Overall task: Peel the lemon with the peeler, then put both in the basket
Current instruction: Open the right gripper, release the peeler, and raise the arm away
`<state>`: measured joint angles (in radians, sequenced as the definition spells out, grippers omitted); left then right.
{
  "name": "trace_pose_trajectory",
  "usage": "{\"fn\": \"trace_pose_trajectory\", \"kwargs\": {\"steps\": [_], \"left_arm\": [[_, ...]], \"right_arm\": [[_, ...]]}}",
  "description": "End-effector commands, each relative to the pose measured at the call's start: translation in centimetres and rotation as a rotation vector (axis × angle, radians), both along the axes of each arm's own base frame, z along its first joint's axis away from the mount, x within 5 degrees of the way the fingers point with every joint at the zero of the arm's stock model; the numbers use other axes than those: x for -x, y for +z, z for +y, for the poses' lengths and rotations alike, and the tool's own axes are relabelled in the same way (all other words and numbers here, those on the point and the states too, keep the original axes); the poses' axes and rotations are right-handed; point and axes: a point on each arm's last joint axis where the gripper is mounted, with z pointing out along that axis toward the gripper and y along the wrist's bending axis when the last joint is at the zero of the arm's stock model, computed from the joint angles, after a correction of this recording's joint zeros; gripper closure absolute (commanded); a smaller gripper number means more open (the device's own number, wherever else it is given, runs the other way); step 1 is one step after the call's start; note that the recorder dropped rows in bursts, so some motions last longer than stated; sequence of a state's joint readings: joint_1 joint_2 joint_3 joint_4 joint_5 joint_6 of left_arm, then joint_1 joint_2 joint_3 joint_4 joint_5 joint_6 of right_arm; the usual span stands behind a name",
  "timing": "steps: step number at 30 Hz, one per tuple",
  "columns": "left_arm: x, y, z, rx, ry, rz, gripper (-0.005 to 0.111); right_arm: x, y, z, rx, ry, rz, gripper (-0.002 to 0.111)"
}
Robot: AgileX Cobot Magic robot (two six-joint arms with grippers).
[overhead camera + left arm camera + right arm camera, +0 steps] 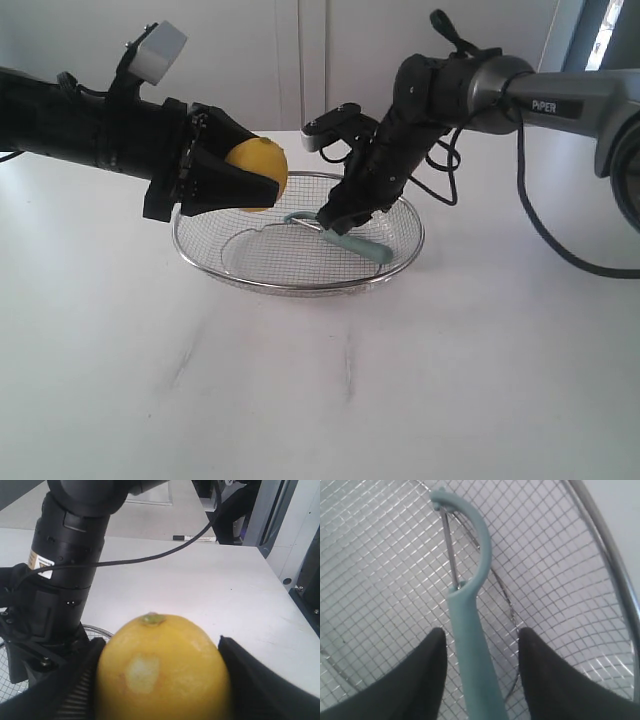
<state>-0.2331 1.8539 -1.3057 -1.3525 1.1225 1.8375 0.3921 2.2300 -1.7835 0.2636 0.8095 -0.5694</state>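
**Operator:** When I take the exterior view first, my left hand point(255, 178) is clamped on the lemon point(262, 165), which is wedged between its fingers, well up off the desk point(450, 380).

**Support:** And the basket point(300, 288)?

**Operator:** Just below that hand's fingertips, with the lemon about over its rim. My right hand point(332, 218) reaches down inside it, and the peeler point(365, 247) lies on the mesh right under that hand's tips.

**Support:** Left wrist view?

**Operator:** The lemon point(162, 672) fills the space between the fingers point(252, 680) and touches both. I see a pale scraped patch on the skin facing the camera. A bit of basket point(97, 630) shows beyond the hand.

**Support:** Right wrist?

**Operator:** The right hand point(480, 680) is spread apart. Its fingers point(415, 680) stand either side of the teal handle of the peeler point(470, 630), with a gap on each side, so it grips nothing. The blade end points away from the hand, across the basket point(605, 555) mesh.
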Motion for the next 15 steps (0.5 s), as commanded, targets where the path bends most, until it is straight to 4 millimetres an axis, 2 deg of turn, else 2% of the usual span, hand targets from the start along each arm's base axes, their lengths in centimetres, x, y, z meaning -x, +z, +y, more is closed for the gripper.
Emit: {"fn": "trace_pose_trajectory", "kwargs": {"steps": [1, 7, 15], "left_arm": [[0.9, 1.0, 0.0, 0.068, -0.072, 0.02, 0.107], [0.9, 1.0, 0.0, 0.068, -0.072, 0.02, 0.107], [0.9, 1.0, 0.0, 0.068, -0.072, 0.02, 0.107]], "right_arm": [[0.6, 1.9, -0.4, -0.013, -0.04, 0.041, 0.064], [1.7, 3.6, -0.7, -0.014, -0.071, 0.111, 0.066], [2.4, 6.0, -0.9, -0.056, -0.156, 0.114, 0.096]]}}
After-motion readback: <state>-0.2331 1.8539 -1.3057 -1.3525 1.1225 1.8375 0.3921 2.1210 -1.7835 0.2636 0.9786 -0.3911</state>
